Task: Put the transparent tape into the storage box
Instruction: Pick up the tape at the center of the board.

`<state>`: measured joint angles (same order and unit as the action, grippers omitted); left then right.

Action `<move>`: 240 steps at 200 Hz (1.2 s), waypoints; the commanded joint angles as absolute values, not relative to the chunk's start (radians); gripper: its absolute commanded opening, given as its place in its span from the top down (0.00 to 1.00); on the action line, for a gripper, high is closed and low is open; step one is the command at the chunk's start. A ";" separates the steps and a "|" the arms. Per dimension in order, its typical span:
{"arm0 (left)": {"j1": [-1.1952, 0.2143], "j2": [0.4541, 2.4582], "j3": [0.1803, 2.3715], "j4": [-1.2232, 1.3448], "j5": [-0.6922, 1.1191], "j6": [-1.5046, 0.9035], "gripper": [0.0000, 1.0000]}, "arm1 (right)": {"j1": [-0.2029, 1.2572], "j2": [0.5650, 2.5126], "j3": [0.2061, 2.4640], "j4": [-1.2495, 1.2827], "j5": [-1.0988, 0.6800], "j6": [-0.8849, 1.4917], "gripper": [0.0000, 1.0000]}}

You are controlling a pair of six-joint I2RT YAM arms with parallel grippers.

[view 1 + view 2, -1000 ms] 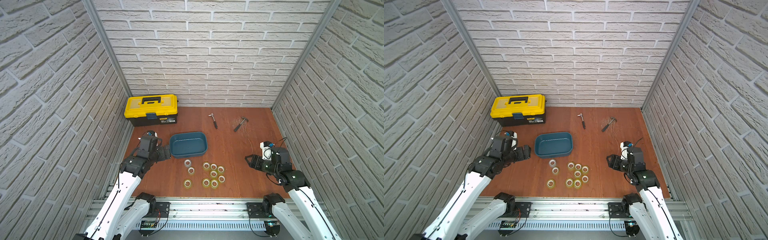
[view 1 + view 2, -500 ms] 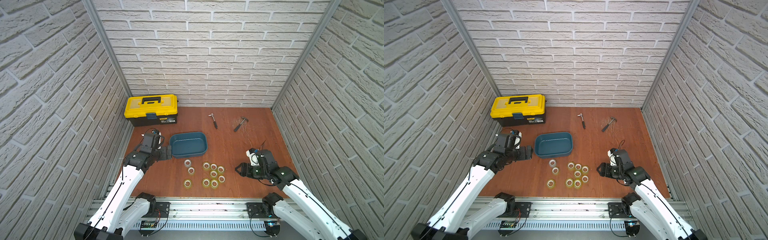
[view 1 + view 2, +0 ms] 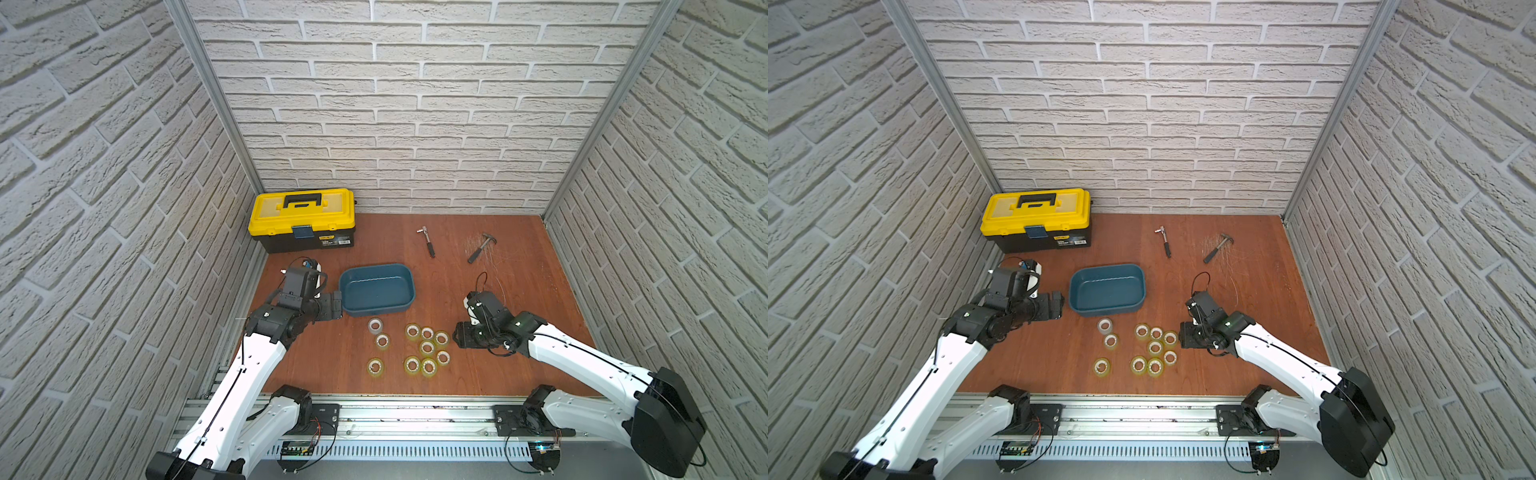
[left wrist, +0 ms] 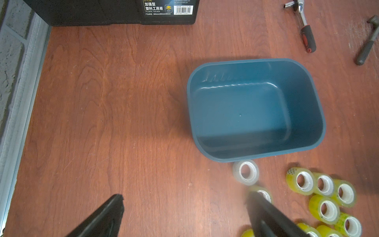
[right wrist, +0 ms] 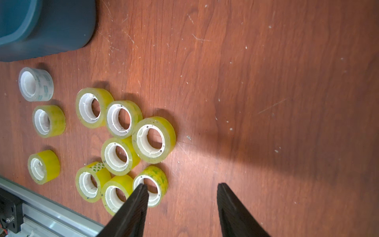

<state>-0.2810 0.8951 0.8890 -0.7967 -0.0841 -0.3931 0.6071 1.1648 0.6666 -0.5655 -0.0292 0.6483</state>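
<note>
The right hand (image 5: 182,186) is over bare red-brown counter (image 5: 266,102), its two dark fingers (image 5: 133,209) spread with nothing between them. One fingertip overlaps the nearest of nine yellow tape rolls (image 5: 170,135), which lie flat in a loose cluster. A clear tape roll (image 5: 35,84) sits apart from them, near the corner of the blue storage box (image 5: 61,30). A metal rail (image 5: 51,215) edges the counter.

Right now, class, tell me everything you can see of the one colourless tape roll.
The colourless tape roll is a see-through ring on a white core, faint print on its side. It lies flat, hole up, on the wooden table, close beside the storage box, apart from the yellow rolls, ungripped.
</note>
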 commanded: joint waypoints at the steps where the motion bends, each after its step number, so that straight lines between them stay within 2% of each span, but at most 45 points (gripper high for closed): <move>1: -0.281 0.898 0.899 -0.775 -0.077 -0.379 0.02 | 0.634 1.221 0.701 -0.496 0.009 0.664 0.41; 85: -0.281 0.899 0.899 -0.776 -0.070 -0.377 0.02 | 0.696 1.416 0.779 -0.499 0.106 0.669 0.47; 204: -0.281 0.892 0.899 -0.775 -0.072 -0.374 0.02 | 0.739 1.533 0.782 -0.477 0.146 0.697 0.51; 224: -0.281 0.893 0.900 -0.777 -0.075 -0.373 0.02 | 0.744 1.558 0.781 -0.474 0.156 0.703 0.54; 240: -0.281 0.891 0.899 -0.777 -0.077 -0.374 0.02 | 0.746 1.568 0.779 -0.472 0.162 0.704 0.63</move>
<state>-0.2810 0.9016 0.8890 -0.7933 -0.0803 -0.3908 0.7349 1.5387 0.7792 -0.4835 0.1402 0.6834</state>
